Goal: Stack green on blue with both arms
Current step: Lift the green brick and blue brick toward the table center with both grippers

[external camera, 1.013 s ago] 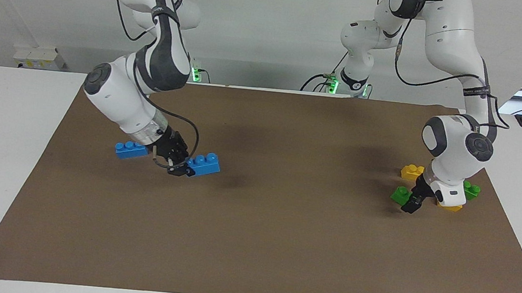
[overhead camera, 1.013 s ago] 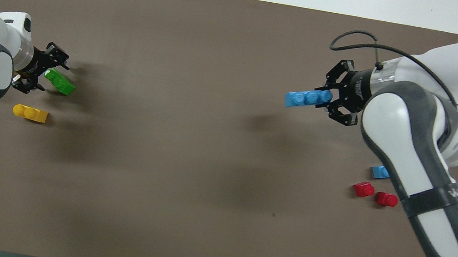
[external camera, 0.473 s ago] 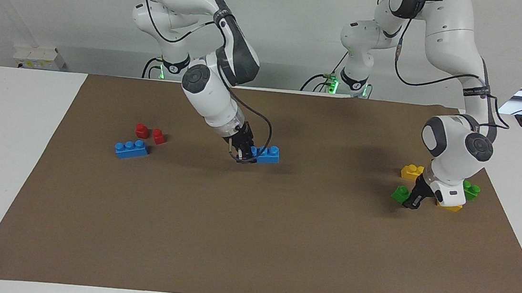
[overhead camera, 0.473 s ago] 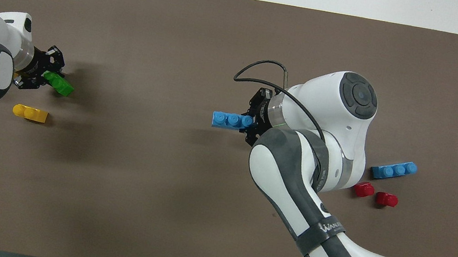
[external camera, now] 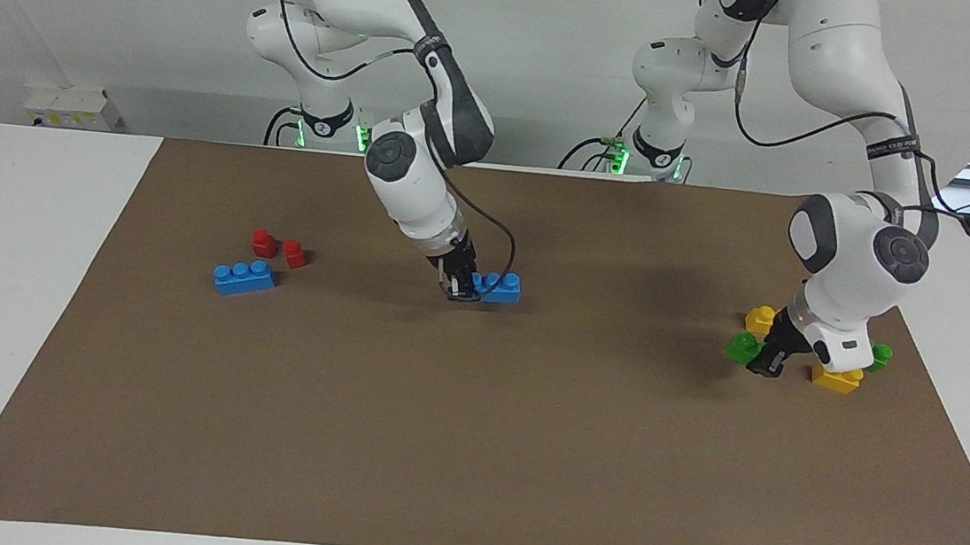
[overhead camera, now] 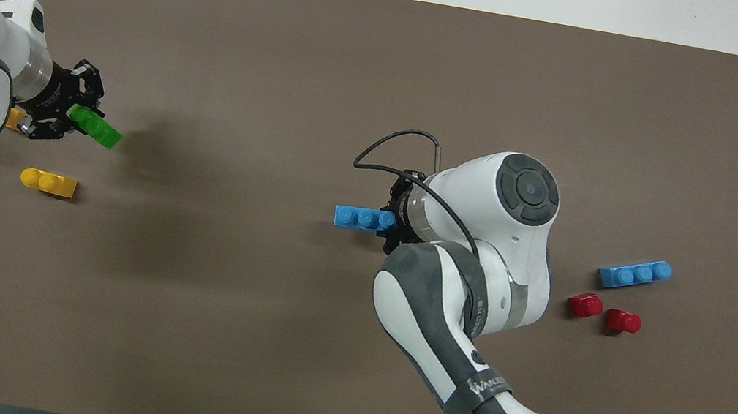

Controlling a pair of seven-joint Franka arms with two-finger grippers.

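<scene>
- The facing view shows the right gripper (external camera: 463, 290) held well above the brown mat (external camera: 468, 449), its fingers clamped on one end of a blue brick (external camera: 500, 287) near the middle of the table; the brick hangs clear of the mat.
- In the overhead view that arm's wrist covers most of the gripper, but the brick's three round studs in a row show plainly there (overhead camera: 364, 218).
- The left gripper (external camera: 763, 362) is closed on a green brick (external camera: 743, 347) at the left arm's end, lifted a little off the mat — the overhead view shows its two studs and slight tilt (overhead camera: 96, 127).
- A second green brick (external camera: 880, 355) shows mostly in the facing view, half hidden by the wrist, beside two yellow bricks (external camera: 836, 378).
- A spare blue brick (overhead camera: 635, 273) and two small rounded red pieces (overhead camera: 605, 313) lie together at the right arm's end.
- All the pieces look like smooth, glossy plastic; the mat is matte.
</scene>
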